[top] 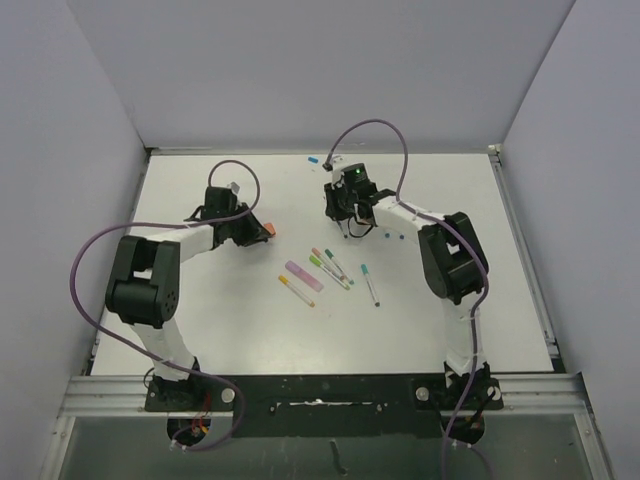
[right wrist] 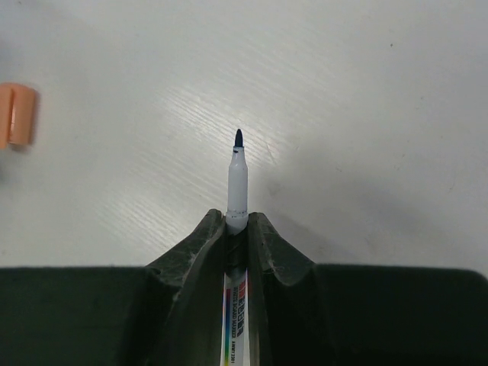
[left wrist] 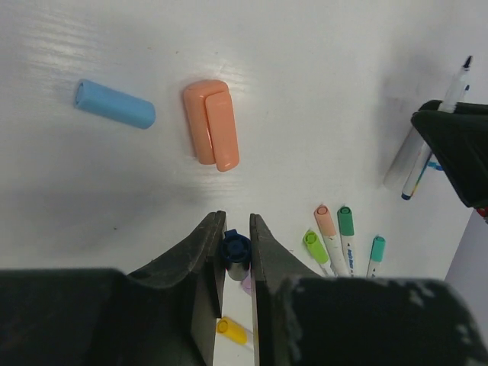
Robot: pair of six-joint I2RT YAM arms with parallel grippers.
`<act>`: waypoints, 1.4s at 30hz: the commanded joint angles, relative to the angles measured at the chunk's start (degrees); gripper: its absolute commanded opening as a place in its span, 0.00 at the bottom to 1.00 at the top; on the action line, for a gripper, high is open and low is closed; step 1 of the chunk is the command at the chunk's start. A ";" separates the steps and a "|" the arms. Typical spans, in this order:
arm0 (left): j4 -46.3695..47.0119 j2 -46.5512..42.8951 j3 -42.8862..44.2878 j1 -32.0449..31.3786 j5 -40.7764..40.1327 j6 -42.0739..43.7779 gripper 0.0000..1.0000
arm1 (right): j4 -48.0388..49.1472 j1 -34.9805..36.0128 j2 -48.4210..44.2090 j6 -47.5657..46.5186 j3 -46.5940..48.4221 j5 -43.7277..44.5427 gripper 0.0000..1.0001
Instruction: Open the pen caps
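I'm clamping an uncapped pen in the right gripper and its dark blue cap in the left gripper, while several capped pens are waiting at the right gripper's 6 o'clock

Overhead wide, wrists close, sharing orange cap

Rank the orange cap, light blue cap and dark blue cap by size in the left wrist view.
1. orange cap, largest.
2. light blue cap, slimmer.
3. dark blue cap, smallest, but the fingers hide part of it, so unsure.
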 commanded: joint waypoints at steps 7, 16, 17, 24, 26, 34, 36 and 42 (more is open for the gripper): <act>-1.33 -4.48 -1.67 -0.44 -2.84 4.06 0.00 | 0.03 -0.16 2.11 1.07 3.38 2.71 0.01; -2.78 -3.81 -2.06 -0.21 -3.41 4.56 0.29 | -2.00 -0.17 3.88 1.09 4.37 4.12 0.08; -2.95 -3.88 -2.05 -0.14 -3.38 4.56 0.31 | -2.24 -0.22 4.07 1.24 4.58 4.32 0.09; -4.04 -6.58 -2.30 0.81 -3.06 3.85 0.40 | -5.13 -0.01 5.78 2.70 6.80 6.07 0.12; -3.97 -8.19 -2.52 1.07 -2.68 3.50 0.44 | -6.04 0.06 6.23 3.04 7.40 7.26 0.13; -3.87 -15.60 -2.49 1.74 -1.20 1.49 0.95 | -7.69 0.10 6.85 4.10 7.82 11.25 0.22; -3.27 -17.07 -2.77 1.91 -0.69 1.12 0.98 | -7.73 0.15 6.76 4.14 7.67 11.62 0.24; -0.44 -20.99 -3.97 2.51 1.27 -0.77 0.98 | -6.71 0.18 5.78 3.76 6.66 12.09 0.38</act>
